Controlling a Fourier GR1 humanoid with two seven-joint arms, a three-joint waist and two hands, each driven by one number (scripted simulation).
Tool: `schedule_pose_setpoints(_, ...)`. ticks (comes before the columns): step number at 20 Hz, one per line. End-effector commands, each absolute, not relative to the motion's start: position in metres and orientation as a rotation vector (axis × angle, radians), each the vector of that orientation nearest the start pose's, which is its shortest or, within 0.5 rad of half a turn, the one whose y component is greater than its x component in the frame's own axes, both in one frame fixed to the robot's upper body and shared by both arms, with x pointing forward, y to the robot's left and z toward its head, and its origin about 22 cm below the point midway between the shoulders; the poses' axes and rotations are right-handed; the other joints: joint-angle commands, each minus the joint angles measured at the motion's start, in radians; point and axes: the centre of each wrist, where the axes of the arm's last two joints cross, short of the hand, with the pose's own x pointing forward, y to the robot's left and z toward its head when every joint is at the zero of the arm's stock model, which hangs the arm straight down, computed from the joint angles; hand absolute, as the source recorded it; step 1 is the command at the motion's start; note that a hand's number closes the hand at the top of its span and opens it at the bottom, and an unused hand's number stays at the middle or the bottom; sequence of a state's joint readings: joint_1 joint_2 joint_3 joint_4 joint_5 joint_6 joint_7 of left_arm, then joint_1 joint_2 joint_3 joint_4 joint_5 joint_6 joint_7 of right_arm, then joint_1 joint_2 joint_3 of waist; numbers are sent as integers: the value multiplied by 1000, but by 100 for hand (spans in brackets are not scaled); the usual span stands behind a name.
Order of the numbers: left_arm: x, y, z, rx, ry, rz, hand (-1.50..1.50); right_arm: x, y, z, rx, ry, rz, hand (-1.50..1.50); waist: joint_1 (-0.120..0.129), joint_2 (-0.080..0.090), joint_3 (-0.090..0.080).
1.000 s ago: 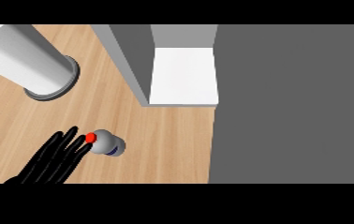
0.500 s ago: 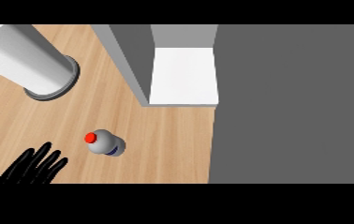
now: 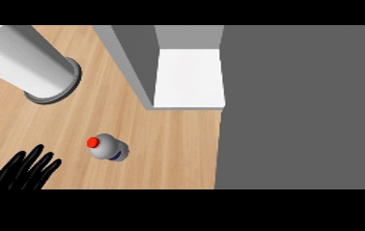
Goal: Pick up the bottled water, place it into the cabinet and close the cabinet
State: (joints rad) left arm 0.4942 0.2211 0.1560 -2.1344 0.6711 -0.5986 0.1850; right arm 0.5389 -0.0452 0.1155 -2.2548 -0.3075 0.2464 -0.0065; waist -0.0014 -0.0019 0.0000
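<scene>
Standing upright, red cap toward me, the bottled water [image 3: 109,148] sat on the worktop [image 3: 171,143] near its front edge. My left hand [image 3: 27,169] showed at the front-left corner, fingers spread straight, holding nothing, apart from the bottle. The cabinet [image 3: 187,78] stood open at the back, its white shelf bare.

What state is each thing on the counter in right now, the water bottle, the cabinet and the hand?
Bottled water: standing on the wooden counter, red cap on, not held.
Cabinet: open, white shelf bare.
Left hand: open, fingers straight, at the view's lower left, apart from the bottle.
Right hand: not in view.
Grey cylinder: standing on the counter, upper left.
</scene>
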Motion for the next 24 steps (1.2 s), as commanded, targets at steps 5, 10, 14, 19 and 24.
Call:
schedule_pose_setpoints(5, 143, 334, 44, -461, -1642, -86, -150, 97, -242, 60, 350, -1802, -45, -150, -7, 0, 0)
schedule_pose_setpoints(10, 154, 361, 28, -437, -1642, -143, -150, 101, -251, 61, 335, -1802, -31, -150, -6, 1, 0)
schedule_pose_setpoints(14, 162, 364, 18, -402, -1643, -165, -150, 96, -237, 82, 351, -1793, -14, -150, -5, 1, -1)
schedule_pose_setpoints(19, 195, 352, -11, -371, -1582, -200, -150, 110, -246, 59, 370, -1832, -44, -150, -6, 2, 0)
schedule_pose_setpoints(24, 218, 342, -24, -382, -1557, -213, -150, 106, -253, 56, 368, -1817, -14, -150, -8, 2, 0)
